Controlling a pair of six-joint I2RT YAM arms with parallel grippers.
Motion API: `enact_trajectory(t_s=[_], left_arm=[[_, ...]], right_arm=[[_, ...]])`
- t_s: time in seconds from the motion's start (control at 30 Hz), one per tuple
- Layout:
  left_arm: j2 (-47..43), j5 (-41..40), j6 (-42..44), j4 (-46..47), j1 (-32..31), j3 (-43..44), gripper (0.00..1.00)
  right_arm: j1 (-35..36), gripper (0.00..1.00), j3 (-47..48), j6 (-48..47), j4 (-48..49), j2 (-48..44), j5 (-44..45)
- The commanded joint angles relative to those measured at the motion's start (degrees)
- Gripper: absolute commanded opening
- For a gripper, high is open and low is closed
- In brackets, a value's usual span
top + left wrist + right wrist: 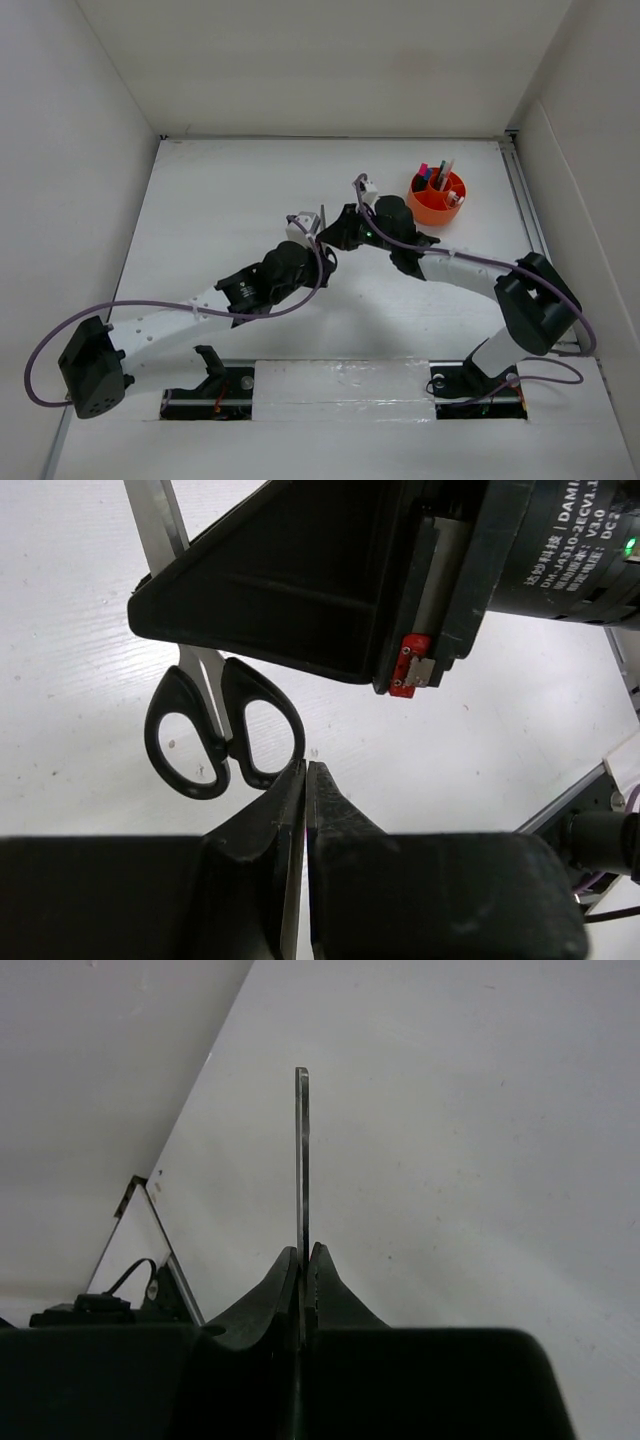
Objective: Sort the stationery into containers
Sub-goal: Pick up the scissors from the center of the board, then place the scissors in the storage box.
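Note:
The black-handled scissors [190, 735] hang above the white table, gripped by their blades. My right gripper [304, 1250] is shut on them, and one steel blade [301, 1160] sticks up edge-on past its fingertips. In the top view the right gripper [338, 232] is at mid table, with the blade [322, 216] showing beside it. My left gripper [306, 765] is shut too, its tips on the edge of a scissor handle. It sits close beside the right gripper [300, 580]. The orange pot [437, 198] stands at the back right with several pens and markers upright in it.
White walls enclose the table on the left, back and right. A metal rail [522, 190] runs along the right edge near the pot. Purple cables [150, 305] loop from both arms.

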Motion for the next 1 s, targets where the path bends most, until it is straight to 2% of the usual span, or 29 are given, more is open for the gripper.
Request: enact_trajectory(t_s=[0.0, 0.1, 0.13, 0.2, 0.23, 0.37, 0.43, 0.47, 0.57, 0.6, 0.7, 0.8, 0.83, 0.97], left_arm=[[-2.2, 0.8, 1.0, 3.3, -0.1, -0.2, 0.0], [-2.2, 0.2, 1.0, 2.1, -0.1, -0.2, 0.02], [-2.2, -0.3, 1.0, 1.6, -0.1, -0.2, 0.09], [-2.7, -0.3, 1.0, 1.6, -0.1, -0.2, 0.29], [-3.3, -0.3, 1.0, 1.6, -0.1, -0.2, 0.5], [-6.1, -2.1, -0.2, -2.5, -0.1, 1.1, 1.0], [-7.8, -3.8, -1.0, -6.2, -0.1, 2.8, 1.0], [-7.8, -4.8, -1.5, -11.3, -0.1, 4.6, 1.0], [-8.4, -10.2, -5.7, -20.9, -0.1, 8.1, 1.0], [-8.4, -11.6, -8.2, -27.2, -0.1, 10.8, 1.0], [-7.9, -12.2, -10.2, -36.6, -0.1, 15.1, 1.0], [-12.0, -12.7, -9.5, -40.2, -0.1, 16.2, 1.0], [-13.3, -13.2, -8.7, -40.2, -0.1, 16.2, 1.0], [-20.3, -8.4, -2.7, -34.7, -0.1, 14.0, 1.0]], right_arm=[[0.2, 0.0, 1.3, 0.1, 6.5, -1.3, -0.3], [0.2, 0.0, -0.7, -0.7, 10.1, -3.7, 0.8], [0.2, 0.0, -1.3, -1.9, 10.1, -4.3, 0.8], [-0.4, 0.0, -2.1, -2.5, 10.1, -5.0, 1.3], [-0.9, 0.0, -2.1, -3.6, 10.6, -5.8, 1.3], [-5.5, 0.0, -5.0, -6.3, 12.6, -8.7, 2.8], [-9.7, 0.0, -5.6, -6.9, 12.6, -10.2, 2.3], [-10.9, 0.0, -6.1, -8.3, 12.6, -12.1, 2.3], [-16.0, 0.0, -5.6, -15.3, 12.6, -14.6, -3.0], [-18.2, 0.0, -5.6, -15.9, 12.6, -14.6, -4.9], [-22.7, 0.0, -4.0, -23.4, 11.5, -15.4, -10.2], [-29.2, 0.0, -1.2, -25.8, 11.5, -12.0, -20.1], [-30.8, 0.0, -0.4, -26.8, 11.5, -10.9, -26.1], [-38.9, 0.0, 4.5, -26.8, 11.5, -4.3, -37.0]])
